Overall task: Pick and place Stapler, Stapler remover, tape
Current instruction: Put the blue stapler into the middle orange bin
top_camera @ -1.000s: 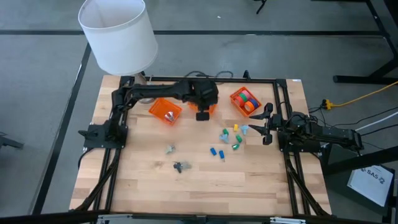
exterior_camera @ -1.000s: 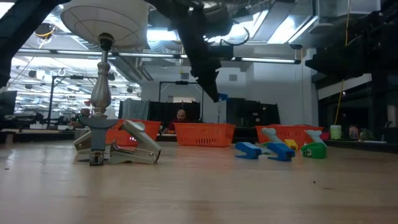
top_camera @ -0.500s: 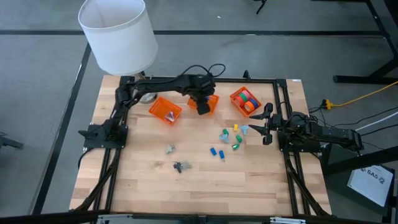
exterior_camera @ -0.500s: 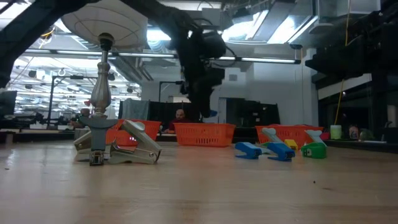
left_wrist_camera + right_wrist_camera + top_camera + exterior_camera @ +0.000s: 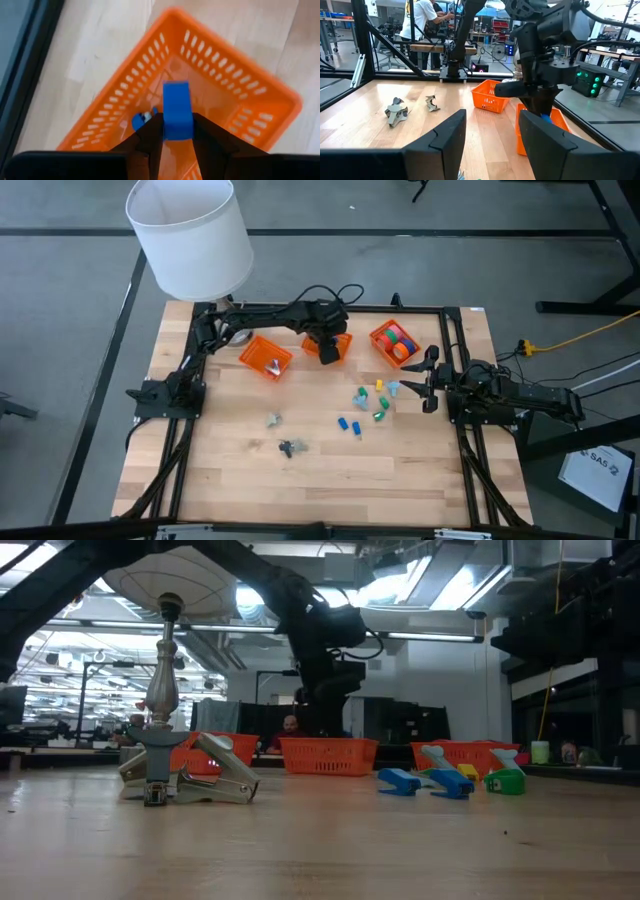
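Since a second ago the left arm has come down lower over the middle basket (image 5: pixel 336 346), and the left gripper (image 5: pixel 172 132) now hangs above the basket's inside. Its jaws pinch a small blue stapler (image 5: pixel 177 110), though the grip looks to be loosening. A second blue piece already lies on the basket floor just beside it. This looks like the drop-off step; the next move calls for spreading the jaws fully, then lifting clear. At centre right of the overhead frame, more blue staplers (image 5: pixel 350 425) wait on the surface (image 5: pixel 240 470), and the tape rolls (image 5: pixel 398 340) sit in the right-hand basket (image 5: pixel 380 332). The right gripper (image 5: pixel 428 378) waits at the right edge, jaws wide and empty.
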